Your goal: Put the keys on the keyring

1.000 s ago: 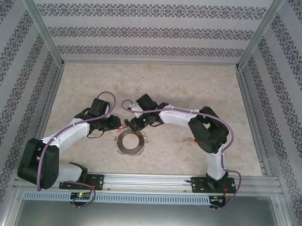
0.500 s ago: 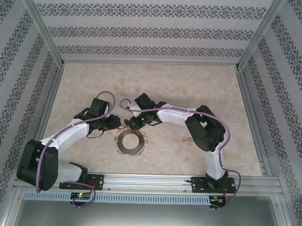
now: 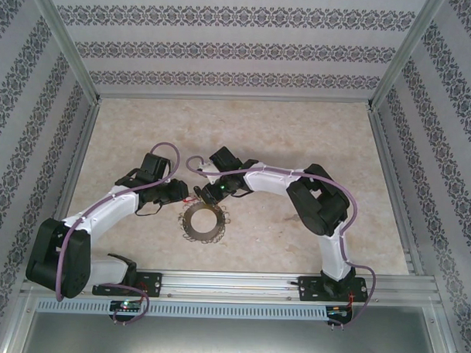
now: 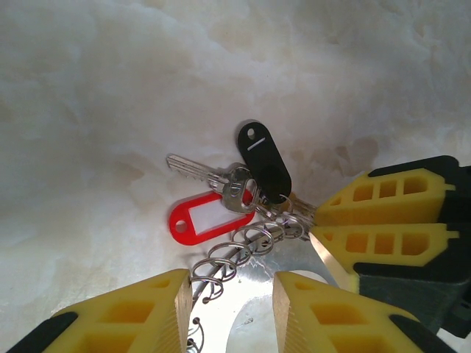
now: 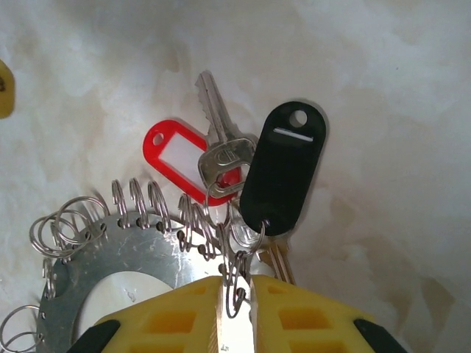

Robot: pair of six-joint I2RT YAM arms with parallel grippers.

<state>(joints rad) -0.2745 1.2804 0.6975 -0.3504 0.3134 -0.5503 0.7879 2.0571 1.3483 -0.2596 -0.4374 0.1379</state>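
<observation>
Right wrist view: right fingers [image 5: 199,298] are closing on a small ring [image 5: 235,283] beside the keys [image 5: 221,147].

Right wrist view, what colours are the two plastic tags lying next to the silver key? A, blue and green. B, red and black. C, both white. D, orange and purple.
B: a red tag with a white label window lies on one side of the silver key, and a black tag lies on the other.
</observation>
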